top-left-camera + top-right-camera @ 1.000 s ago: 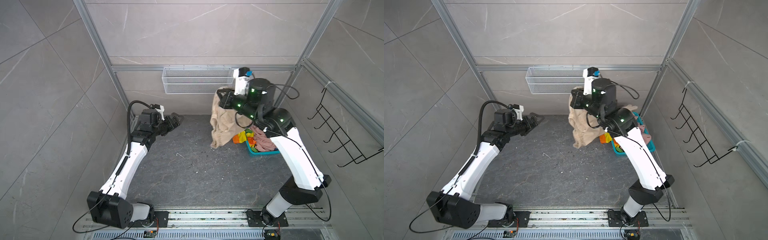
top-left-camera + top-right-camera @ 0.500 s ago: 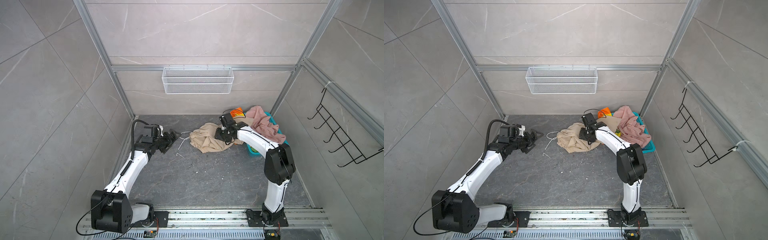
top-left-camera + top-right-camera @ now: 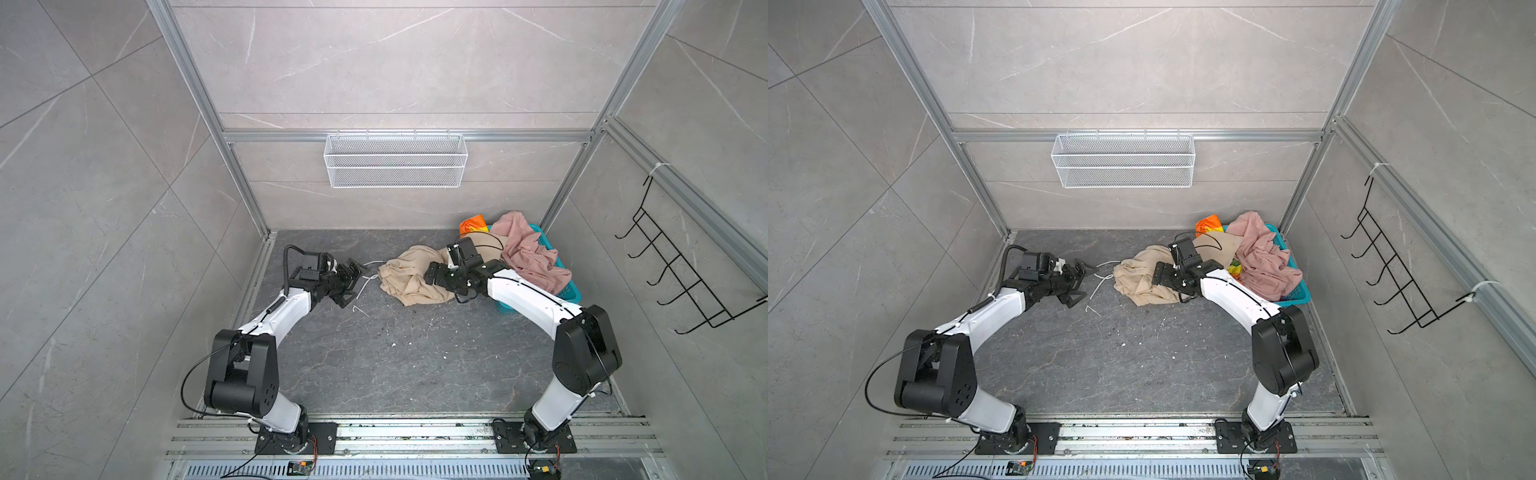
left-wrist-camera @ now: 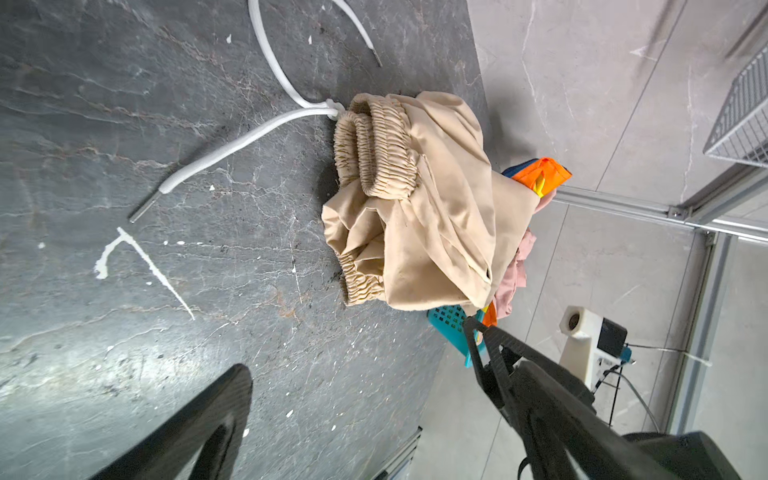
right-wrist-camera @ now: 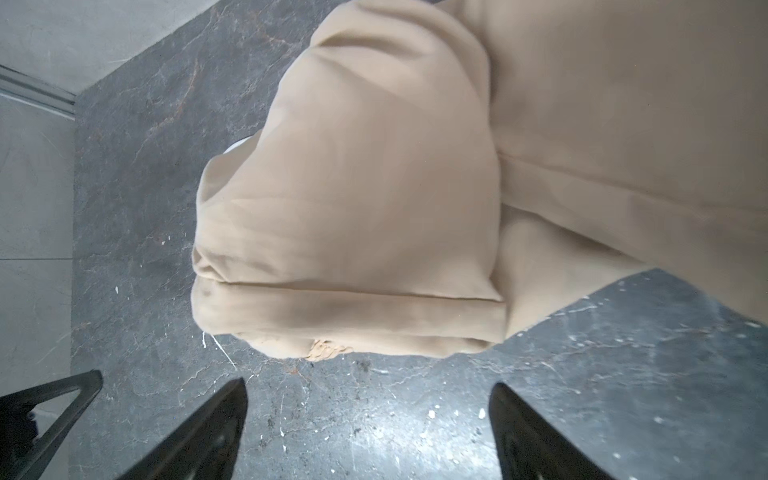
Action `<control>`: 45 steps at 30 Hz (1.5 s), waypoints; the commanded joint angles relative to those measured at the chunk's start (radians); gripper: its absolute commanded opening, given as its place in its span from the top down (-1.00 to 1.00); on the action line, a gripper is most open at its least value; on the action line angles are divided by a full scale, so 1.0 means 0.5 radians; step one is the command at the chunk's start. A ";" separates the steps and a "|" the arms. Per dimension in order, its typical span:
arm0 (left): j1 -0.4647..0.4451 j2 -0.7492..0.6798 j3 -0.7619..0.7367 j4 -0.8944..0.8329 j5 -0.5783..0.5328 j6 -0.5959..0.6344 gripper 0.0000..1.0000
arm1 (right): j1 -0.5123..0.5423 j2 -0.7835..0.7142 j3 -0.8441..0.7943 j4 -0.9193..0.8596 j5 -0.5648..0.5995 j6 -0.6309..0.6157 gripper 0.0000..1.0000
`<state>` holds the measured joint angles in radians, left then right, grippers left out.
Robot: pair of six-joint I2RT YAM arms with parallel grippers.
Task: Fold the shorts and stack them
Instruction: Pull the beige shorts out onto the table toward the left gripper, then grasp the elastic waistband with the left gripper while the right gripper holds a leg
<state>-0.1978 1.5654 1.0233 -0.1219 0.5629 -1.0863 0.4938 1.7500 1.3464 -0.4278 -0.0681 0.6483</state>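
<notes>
Pale grey marble-look tiles with thin white veins cover the back wall (image 3: 395,62) and both side walls. Aluminium posts (image 3: 199,104) stand at the back corners in both top views. A white wire shelf (image 3: 395,166) (fine mesh, open at the top) hangs from a crossbar above the far edge of the floor (image 3: 374,365), which is dark grey stone flecked with white. A black wire hook rack (image 3: 688,262) is fixed to the right wall. Slotted metal rails (image 3: 415,432) run along the floor's near edge, beside a vent grille (image 3: 415,471). The light is soft and even.

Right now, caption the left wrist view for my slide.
Open left gripper faces crumpled beige shorts on the dark table, white cord trailing beside them, teal basket behind.
</notes>
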 commanded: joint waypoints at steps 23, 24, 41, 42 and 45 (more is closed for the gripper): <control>-0.143 0.159 0.092 0.418 0.152 -0.482 -0.99 | 0.256 -0.042 -0.056 0.049 0.751 0.111 0.93; -0.169 0.182 0.111 0.453 0.161 -0.524 -0.99 | 0.230 -0.133 -0.125 0.000 0.781 0.057 0.95; -0.729 0.459 -0.046 1.064 -0.113 -1.414 -0.96 | -0.015 -0.538 -0.656 -0.081 0.753 -0.296 0.90; -0.744 0.424 -0.094 1.053 -0.156 -1.426 -0.96 | -0.013 -0.525 -0.652 -0.077 0.750 -0.294 0.90; -0.785 0.367 -0.184 0.943 -0.300 -1.445 -0.93 | -0.018 -0.509 -0.652 -0.063 0.733 -0.287 0.90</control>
<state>-0.5850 1.8072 0.9543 0.3511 0.4973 -1.7477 0.4885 1.4811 1.0260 -0.4625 0.2996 0.5190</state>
